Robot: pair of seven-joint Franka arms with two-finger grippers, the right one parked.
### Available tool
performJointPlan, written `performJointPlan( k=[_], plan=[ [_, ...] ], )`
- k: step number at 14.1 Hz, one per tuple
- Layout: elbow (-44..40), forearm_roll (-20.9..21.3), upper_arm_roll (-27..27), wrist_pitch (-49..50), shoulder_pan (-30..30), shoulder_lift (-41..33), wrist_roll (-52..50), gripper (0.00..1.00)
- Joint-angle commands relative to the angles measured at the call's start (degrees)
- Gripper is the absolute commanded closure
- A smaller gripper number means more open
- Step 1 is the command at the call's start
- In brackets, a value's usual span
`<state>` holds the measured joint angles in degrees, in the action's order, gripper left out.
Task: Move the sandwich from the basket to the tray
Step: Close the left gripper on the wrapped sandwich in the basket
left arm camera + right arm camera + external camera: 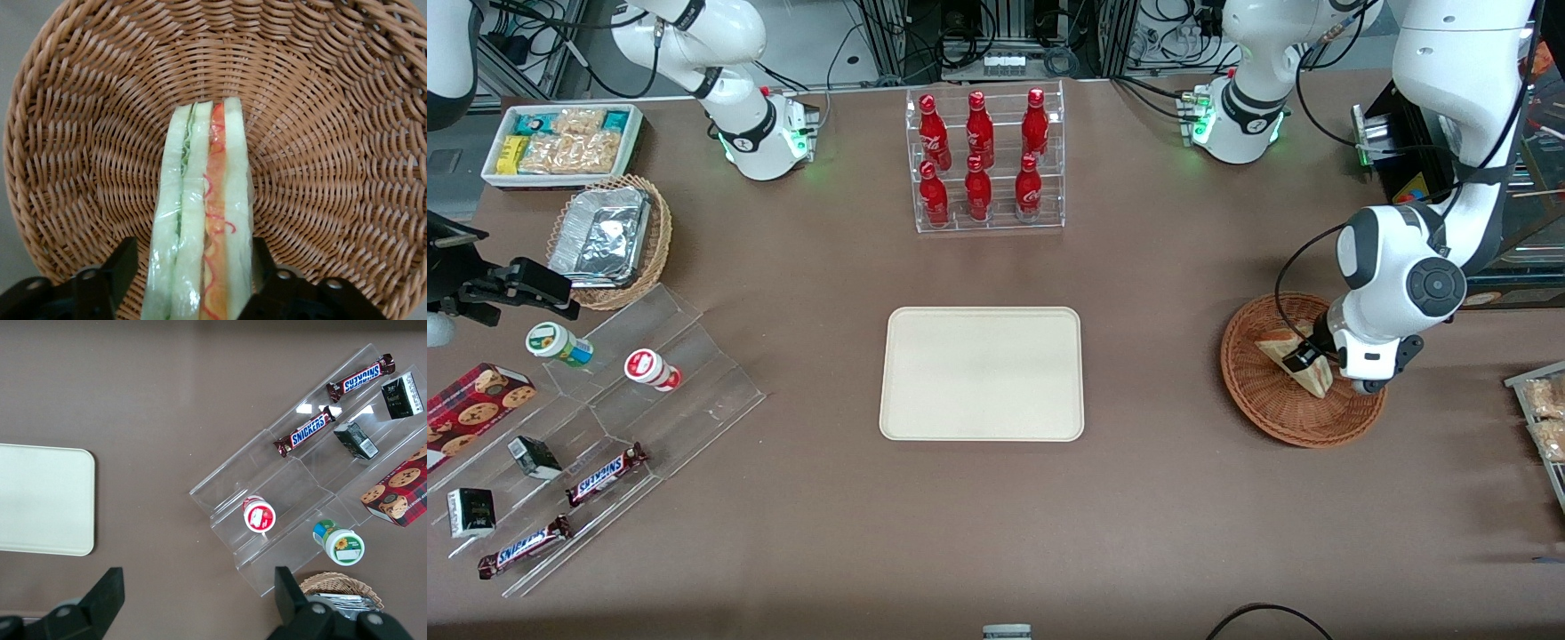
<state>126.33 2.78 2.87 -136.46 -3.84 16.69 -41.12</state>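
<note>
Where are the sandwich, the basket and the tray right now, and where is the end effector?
sandwich (203, 220): left wrist view, on its cut edge.
basket (1280, 418): front view, on its woven wall nearest the camera.
tray (983, 373): front view, on its bare middle.
end effector (200, 280): left wrist view, between the fingertips, straddling the sandwich.

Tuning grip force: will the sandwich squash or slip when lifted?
Probably soft: the sandwich is layered bread, so the gripper, fingers either side in the basket, could dent it. Its glossy wrap looks slippery.
</note>
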Motion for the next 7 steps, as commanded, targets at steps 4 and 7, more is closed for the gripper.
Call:
performJointPlan(
  k=[4, 7],
  plan=[
    [-0.64, 0.47, 0.38, 0.65, 0.06, -0.69, -1.24, 0.67],
    [-3.36, 0.91, 0.73, 5.92, 2.42, -5.51, -0.63, 0.71]
  ],
)
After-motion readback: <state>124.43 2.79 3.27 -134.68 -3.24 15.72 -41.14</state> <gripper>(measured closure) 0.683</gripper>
